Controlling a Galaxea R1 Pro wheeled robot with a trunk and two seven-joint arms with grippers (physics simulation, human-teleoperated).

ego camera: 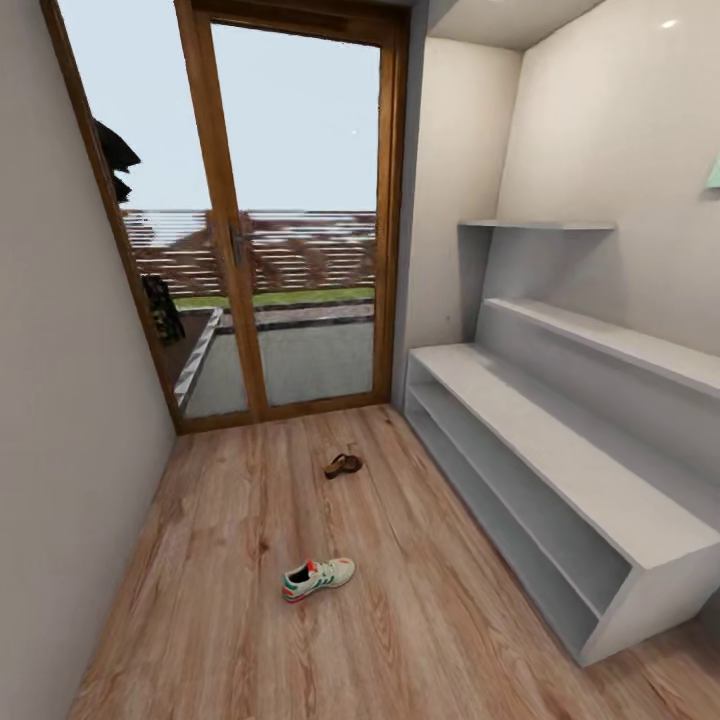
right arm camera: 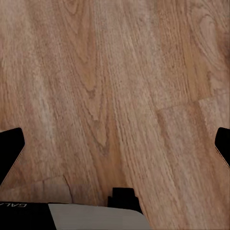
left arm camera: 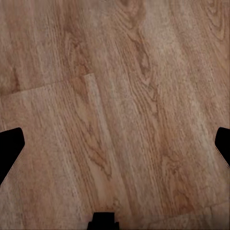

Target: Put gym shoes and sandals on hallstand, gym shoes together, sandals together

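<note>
Left end effector [left arm camera: 115,143] is hanging over bare corridor floor [left arm camera: 120,96], fingers [left arm camera: 9,148] spread wide at the frame edges, nothing between them: released. Right end effector [right arm camera: 115,143] is doing the same over plank flooring, fingers [right arm camera: 9,151] wide apart, released, holding nothing. In the head view, one gym shoe [ego camera: 318,578] is lying on the corridor floor nearest the camera, roughly mid-corridor, on its sole, toe pointing toward the hallstand side. Farther on, one dark brown sandal [ego camera: 343,464] is sitting on the floor, well apart from the shoe and closer to the door. A second item of either pair cannot be made out. The hallstand [ego camera: 560,470] is running along the right wall, its flat top and two open compartments holding no footwear. Two thin wall shelves [ego camera: 600,335] are sitting above it. At the far end, a wood-framed glass door [ego camera: 290,210] is closing off the corridor.
</note>
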